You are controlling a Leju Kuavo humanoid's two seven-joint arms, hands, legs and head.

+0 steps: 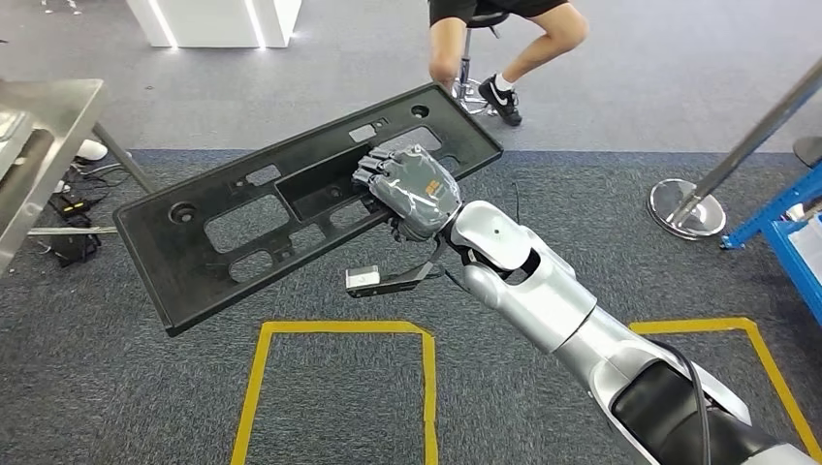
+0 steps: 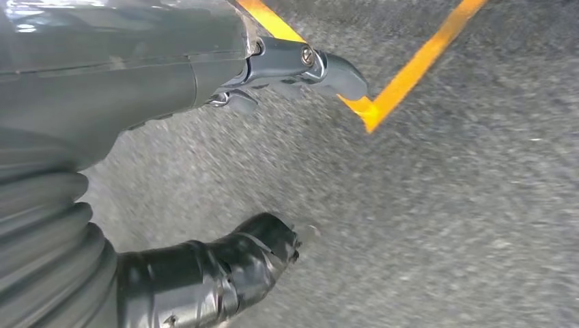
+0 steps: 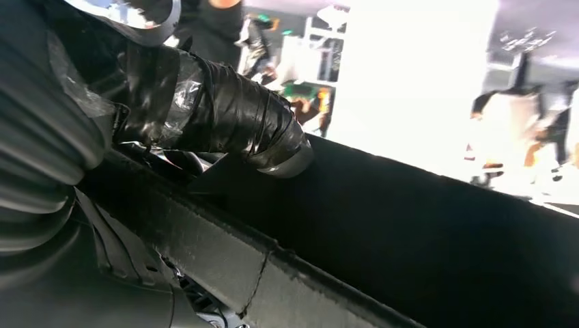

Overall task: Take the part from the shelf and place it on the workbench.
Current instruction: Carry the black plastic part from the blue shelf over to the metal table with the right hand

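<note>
The part is a long flat black plastic panel (image 1: 242,228) with several cut-outs, held tilted in the air above the carpet. My right hand (image 1: 412,191) grips it toward its right end, fingers hooked over one long edge. In the right wrist view the taped thumb (image 3: 232,119) presses on the black panel (image 3: 423,232). My left hand (image 2: 205,171) hangs over the grey carpet with its fingers apart and nothing in it.
A steel workbench (image 1: 39,136) stands at the far left, cables under it. Yellow floor tape (image 1: 334,329) marks boxes on the carpet. A seated person (image 1: 504,48) is ahead. A stanchion base (image 1: 688,208) and a blue frame (image 1: 785,228) are at right.
</note>
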